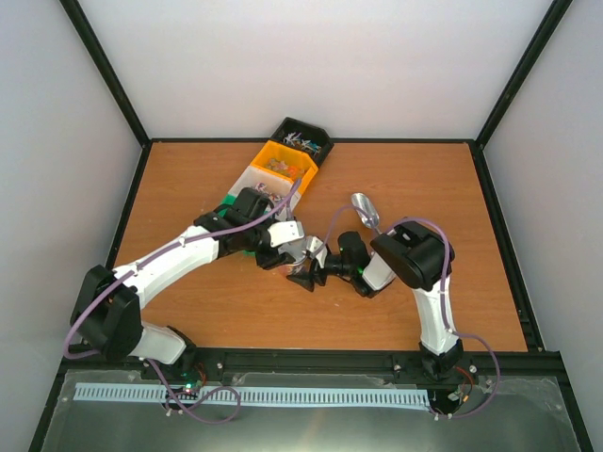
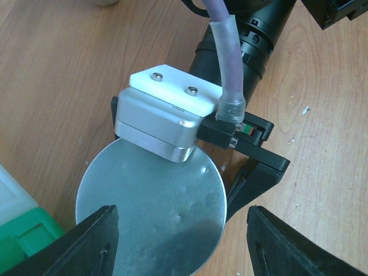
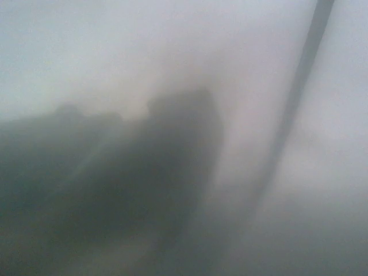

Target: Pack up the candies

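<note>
The candies lie as tiny wrapped sweets in the black bin (image 1: pixel 300 141), the orange bin (image 1: pixel 280 166) and the white bin (image 1: pixel 256 181) at the back. A jar with a round silver lid (image 2: pixel 152 210) stands at mid-table (image 1: pixel 290 254). My left gripper (image 2: pixel 183 215) is open just above the lid, one finger on each side, not touching it. My right gripper (image 1: pixel 304 270) reaches in from the right at jar height. Its wrist block (image 2: pixel 167 115) overlaps the lid and one black finger (image 2: pixel 256 172) runs under the lid's edge. The right wrist view is all blur.
The bins stand in a diagonal row, with a green bin (image 2: pixel 26 238) nearest my left arm. A silver scoop (image 1: pixel 366 211) lies on the wooden table (image 1: pixel 424 188) behind my right arm. Black frame rails edge the table.
</note>
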### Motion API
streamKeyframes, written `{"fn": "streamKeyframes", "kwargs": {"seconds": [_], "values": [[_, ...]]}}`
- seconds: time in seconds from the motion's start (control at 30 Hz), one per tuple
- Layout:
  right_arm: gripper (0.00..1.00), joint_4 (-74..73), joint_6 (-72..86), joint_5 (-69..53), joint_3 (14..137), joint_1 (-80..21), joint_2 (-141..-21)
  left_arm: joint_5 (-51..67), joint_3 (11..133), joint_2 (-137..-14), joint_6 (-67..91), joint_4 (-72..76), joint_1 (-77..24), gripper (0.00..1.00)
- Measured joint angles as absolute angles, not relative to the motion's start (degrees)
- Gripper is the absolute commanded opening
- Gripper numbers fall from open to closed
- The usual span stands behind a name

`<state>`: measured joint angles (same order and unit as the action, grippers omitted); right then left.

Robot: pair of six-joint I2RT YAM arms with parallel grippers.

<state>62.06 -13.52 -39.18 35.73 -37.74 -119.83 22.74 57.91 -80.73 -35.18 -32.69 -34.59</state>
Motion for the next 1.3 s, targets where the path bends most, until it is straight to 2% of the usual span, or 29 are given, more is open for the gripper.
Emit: {"fn": "streamKeyframes", "kwargs": {"seconds": [0.17,0.53,0.87,1.3], "values": [[0.99,65.56,-12.58,-39.24,35.83,-38.00,-121.82,22.74,56.86,-80.27,-34.68,-32.53,-34.17,0.64],[0.83,67.31,-11.92,-39.22,36.16,-38.04,-122.69,22.81,54.85,-79.50,-34.81,-32.29,-33.93,0.62],[0.78,68.16,-11.73,-39.35,35.44,-38.09,-122.69,21.32,54.35,-79.55,-36.62,-29.06,-36.05,0.58],[0.71,69.36,-11.70,-39.42,34.44,-38.09,-122.63,17.30,54.00,-82.13,-38.68,-25.67,-39.72,0.42]]}}
